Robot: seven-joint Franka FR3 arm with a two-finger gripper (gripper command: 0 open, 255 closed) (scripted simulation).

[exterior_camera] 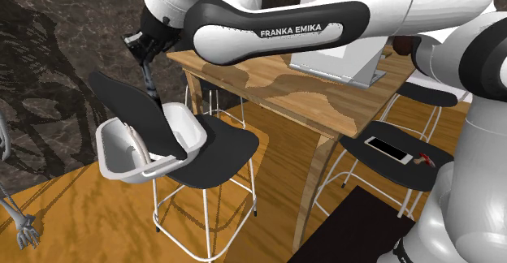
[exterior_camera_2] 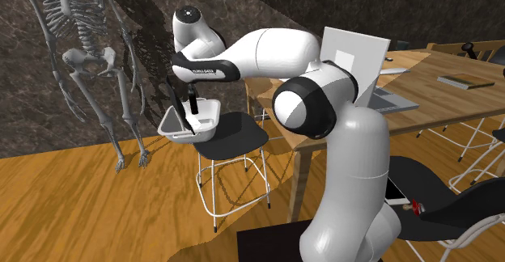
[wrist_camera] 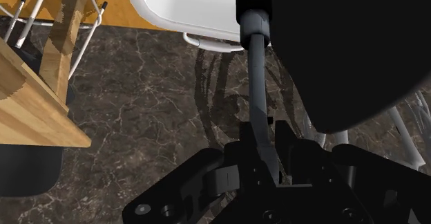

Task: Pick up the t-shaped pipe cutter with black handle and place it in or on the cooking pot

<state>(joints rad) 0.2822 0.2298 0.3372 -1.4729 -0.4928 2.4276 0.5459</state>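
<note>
Dark marbled walls and a plank floor frame a wooden worktop (exterior_camera: 325,99), with a black chair (exterior_camera: 223,144) to the shoulder view's left of it. A white cooking pot (exterior_camera: 114,135) rests on the chair seat, against the backrest. The gripper (exterior_camera: 146,54) hangs above the pot. Its fingers (wrist_camera: 231,164) are closed on the grey shaft of the pipe cutter (exterior_camera: 149,79), whose black handle end points down toward the pot.

Step in hand: placing, with the tool gripped and over the target. The gap between its lower end and the rim is hard to judge, since the backrest crosses the sightline.

Next move, as judged: a short descent clear of the backrest, then parting the fingers to release.
</note>
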